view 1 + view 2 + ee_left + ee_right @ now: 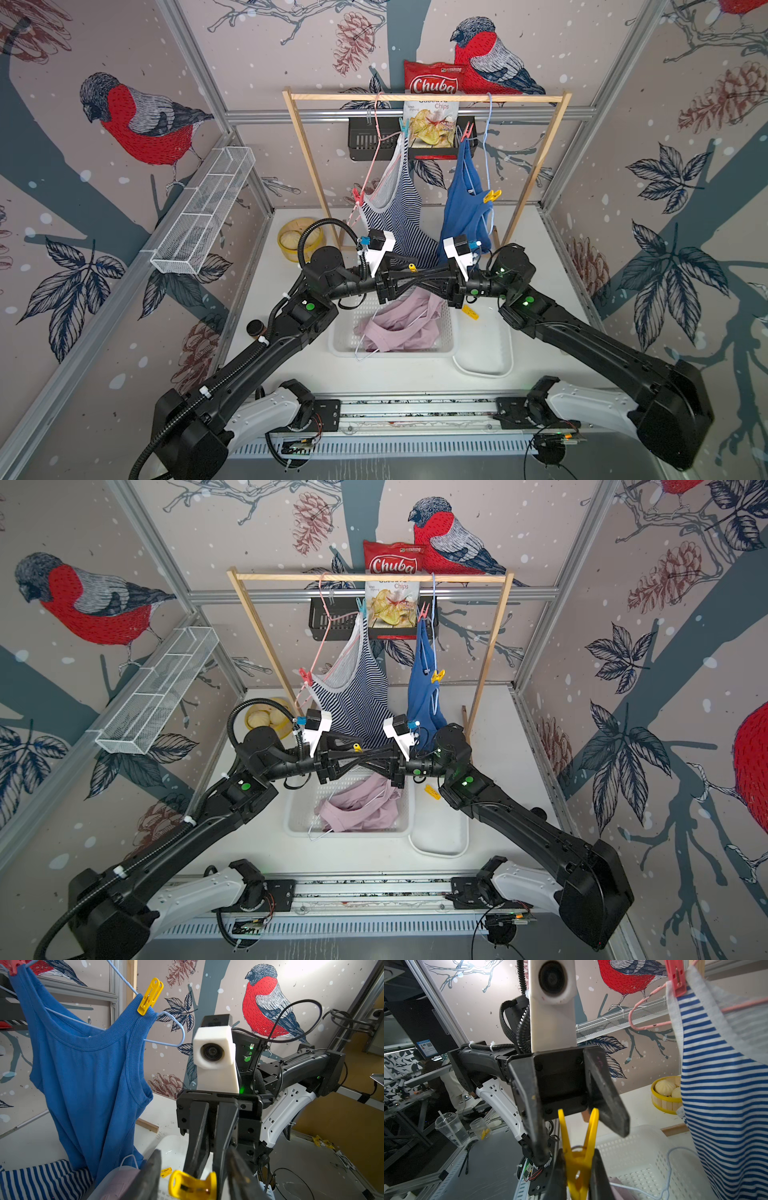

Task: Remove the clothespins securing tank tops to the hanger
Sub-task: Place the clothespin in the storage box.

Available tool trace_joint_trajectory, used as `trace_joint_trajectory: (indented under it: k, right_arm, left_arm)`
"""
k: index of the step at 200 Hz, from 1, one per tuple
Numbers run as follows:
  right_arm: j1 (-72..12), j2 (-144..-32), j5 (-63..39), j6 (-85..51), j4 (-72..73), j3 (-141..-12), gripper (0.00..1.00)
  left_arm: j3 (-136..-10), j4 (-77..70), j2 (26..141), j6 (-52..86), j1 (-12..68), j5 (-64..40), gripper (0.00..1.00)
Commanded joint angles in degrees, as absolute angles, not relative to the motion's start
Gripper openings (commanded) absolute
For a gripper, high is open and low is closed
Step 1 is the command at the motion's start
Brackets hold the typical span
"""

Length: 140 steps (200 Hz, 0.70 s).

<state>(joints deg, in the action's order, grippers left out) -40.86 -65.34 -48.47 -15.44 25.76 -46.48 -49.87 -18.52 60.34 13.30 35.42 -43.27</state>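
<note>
Bullfinch-and-pinecone wallpaper lines the cell around a white counter (291, 374), at whose back stands a wooden rack (428, 97). Both arms meet over a white basket (345, 340) in the middle of the counter. The right claw (206, 1176) is pressed together on the jaw end of a yellow clothespin (578, 1159), which is clear of every garment and hangs above the basket in both top views. The left claw (583, 1144) faces it with its fingers spread to either side of the pin's handle ends; one finger (608, 1105) is just beside a handle, and whether it touches cannot be told. The pale pink tank top (403, 328) lies crumpled in the basket with a white wire hanger. A second yellow clothespin (470, 311) lies loose at the far edge of a white tray (482, 365) beside the basket. On the rack, the striped tank top (399, 208) hangs from a pink hanger (376, 141), pinned high by a teal clothespin (402, 126) and low by a red clothespin (357, 195). The blue tank top (461, 208) hangs from a pale blue hanger (166, 1028), held high by another red clothespin (467, 131) and low by a third yellow clothespin (150, 997).
</note>
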Motion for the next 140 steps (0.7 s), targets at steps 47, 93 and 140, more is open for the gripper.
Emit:
trace_joint_trajectory:
  k: [47, 93, 140]
  right_arm:
    - [-40.3, -63.2, -40.2, -15.5, 20.8, -44.5, 0.02]
    - [-39.2, -54.2, -23.0, -18.7, 8.9, -37.6, 0.0]
    - [-37.7, -39.8, -9.2, -28.0, 0.5, -28.6, 0.0]
  left_arm:
    - [-48.8, -20.2, 56.9, 13.8, 35.5, -29.8, 0.99]
    - [-43.2, -14.5, 48.9, 16.8, 35.5, -10.2, 0.99]
    - [-43.5, -0.6, 52.1, 21.5, 35.5, -7.6, 0.99]
